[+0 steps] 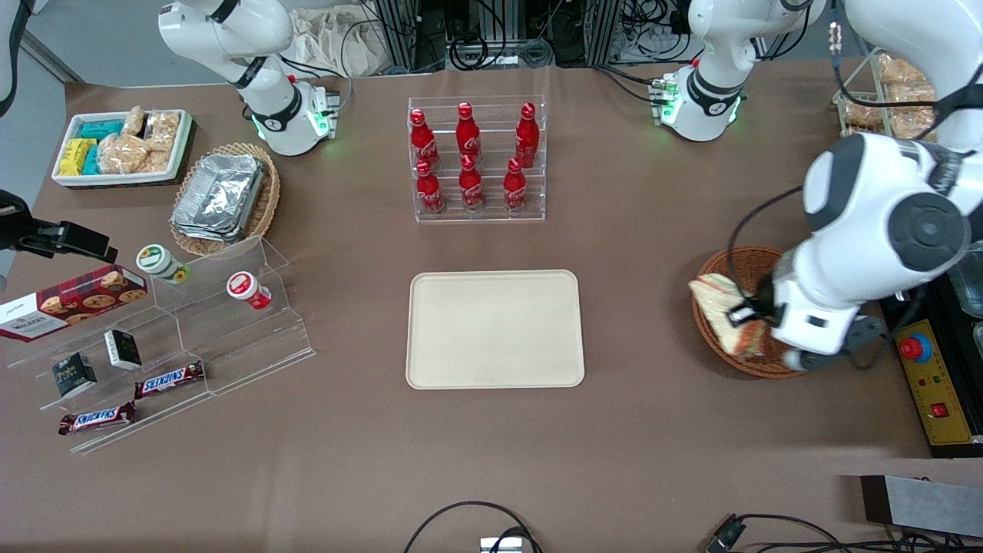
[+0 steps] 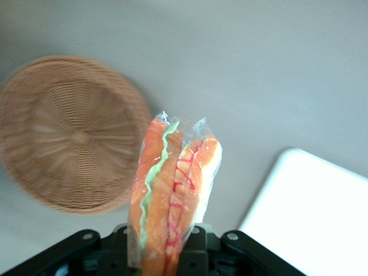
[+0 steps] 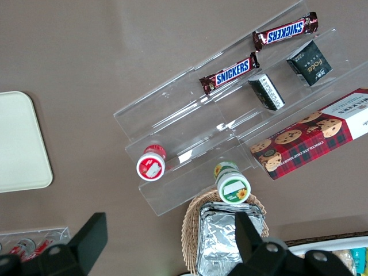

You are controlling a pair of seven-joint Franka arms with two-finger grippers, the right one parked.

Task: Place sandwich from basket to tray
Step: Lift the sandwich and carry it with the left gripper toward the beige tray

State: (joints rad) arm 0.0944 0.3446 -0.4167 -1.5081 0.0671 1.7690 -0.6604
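**Sandwich held above the basket by the working arm's claw**

Nearest the front camera, a dark cable (image 1: 468, 522) loops at the table's near edge. Farther in, the cream tray (image 1: 495, 329) lies flat at mid-table, with nothing on it. A clear rack of red bottles (image 1: 476, 157) stands farther from the camera than the tray.

Toward the working arm's end of the table sits the round wicker basket (image 1: 737, 307). The gripper (image 1: 756, 311) hangs over it, clenched on the sandwich (image 1: 726, 311). In the front view the wrapped wedge projects from the claw toward the tray, its pale bread face overlapping the basket's rim.

In the left wrist view the sandwich (image 2: 172, 195) rises straight out from between the claw's black fingers (image 2: 198, 253), which grip its lower part from both sides. The cut edge faces the camera, showing orange layers, a green strip and red streaks under clear wrap. The basket (image 2: 72, 132) shows apart from the sandwich, its woven bottom bare. A rounded corner of the tray (image 2: 310, 213) shows beside the sandwich, not touching it.

Toward the parked arm's end stand a clear stepped shelf (image 1: 192, 338) with candy bars (image 1: 169, 379), and a tan oval basket of foil containers (image 1: 223, 196).
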